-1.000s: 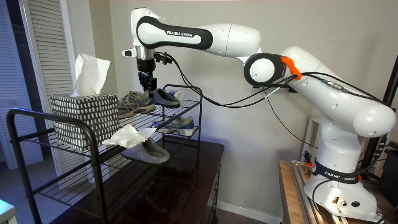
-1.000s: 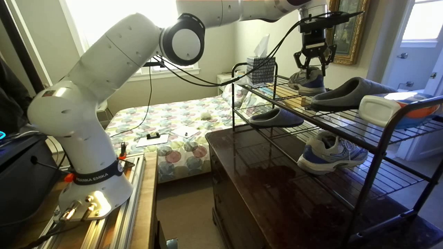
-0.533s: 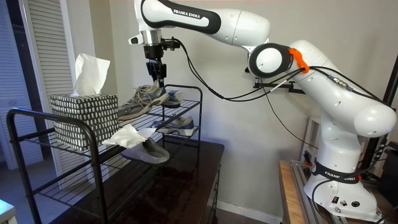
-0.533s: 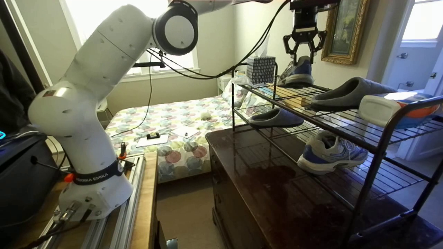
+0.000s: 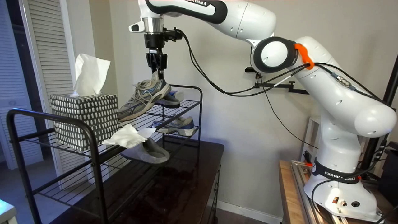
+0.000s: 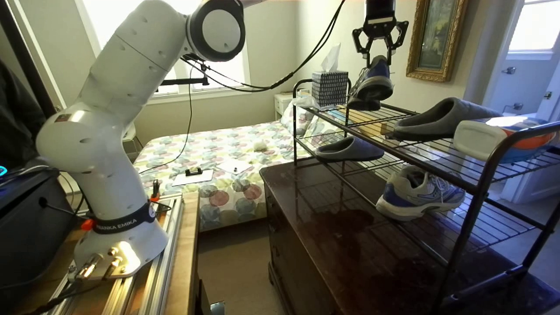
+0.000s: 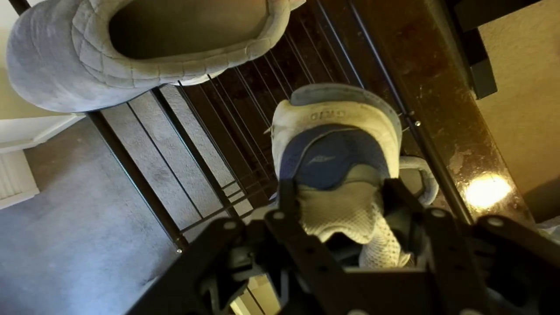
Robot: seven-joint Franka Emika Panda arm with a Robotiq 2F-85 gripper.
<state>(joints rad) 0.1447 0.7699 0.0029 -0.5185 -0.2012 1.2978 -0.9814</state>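
"Exterior view: what stands nearest?"

"A black shoe rack [image 5: 98, 177], its near end on the left, on a dark wooden bench [image 5: 183, 193]. The upper shelf [image 5: 185, 105] carries a patterned tissue box [image 5: 84, 121] at that end, with a crumpled white tissue [image 5: 127, 137] at the shelf's front edge."

"And under the tissue?"

"A grey slipper [image 5: 147, 152] on the lower shelf [image 5: 67, 189]."

"Farther in, what's the tool [image 7: 339, 192] doing?"

"It's clamped on the heel of a grey-and-blue running shoe [image 5: 145, 97], over the upper shelf. The wrist view shows one finger [image 7: 287, 197] on each side of the heel."

"At what angle?"

"Tilted: heel raised to the right, toe down to the left, near the tissue box. I can't tell whether the toe touches the shelf."

"And at the far end?"

"A second grey slipper [image 5: 171, 101] on the upper shelf, a white-and-blue container [image 5: 178, 95] beside it, and a blue-heeled sneaker [image 5: 178, 126] below on the lower shelf."
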